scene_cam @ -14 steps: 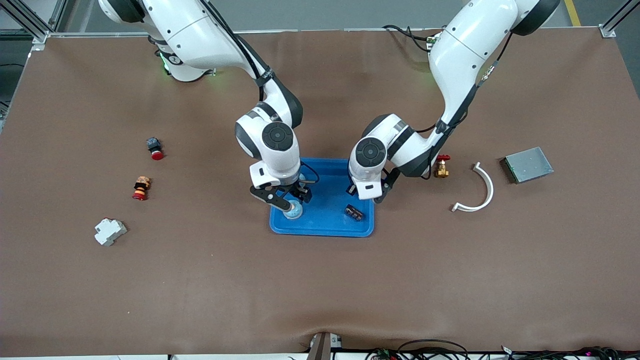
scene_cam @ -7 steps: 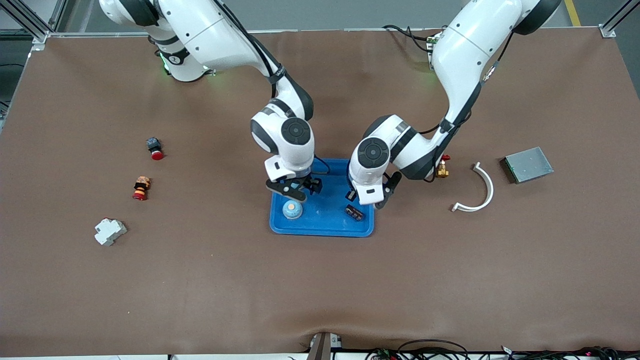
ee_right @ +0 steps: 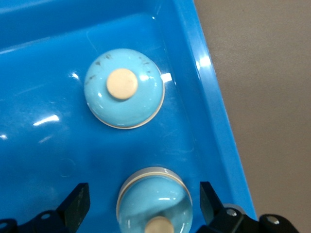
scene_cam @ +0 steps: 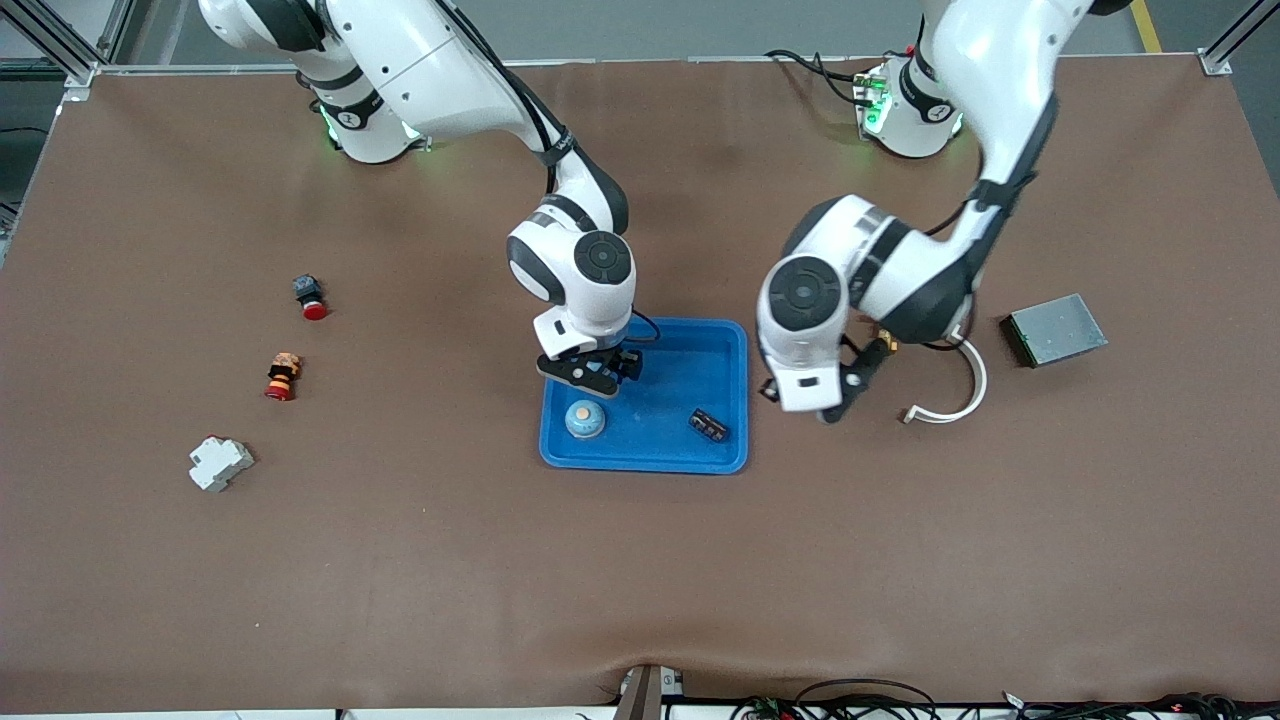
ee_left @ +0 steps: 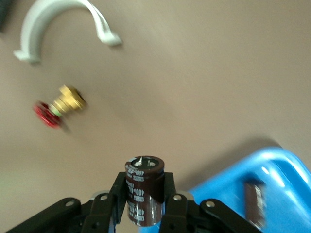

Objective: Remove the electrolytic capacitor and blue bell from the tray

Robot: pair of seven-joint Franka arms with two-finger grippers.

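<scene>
- We are seeing the left claw (scene_cam: 838,398) hanging over the bare tabletop (scene_cam: 640,580), just off the blue tray (scene_cam: 645,465) at its three o'clock edge.
- Its fingers are clamping a dark brown capacitor (ee_left: 144,194) upright between them.
- A second capacitor (scene_cam: 708,425) is lying inside the tray, near its four o'clock corner.
- The right claw (scene_cam: 592,372) is hovering over the tray's nine o'clock side, fingers spread wide and gripping nothing.
- One pale blue bell (scene_cam: 585,418) is sitting in the tray near the seven o'clock corner.
- Another bell (ee_right: 154,199) is showing between the right claw's fingers in the right wrist view, with neither finger touching it.
- A white curved piece (scene_cam: 960,385) and a brass valve (ee_left: 60,104) are lying on the tabletop.
</scene>
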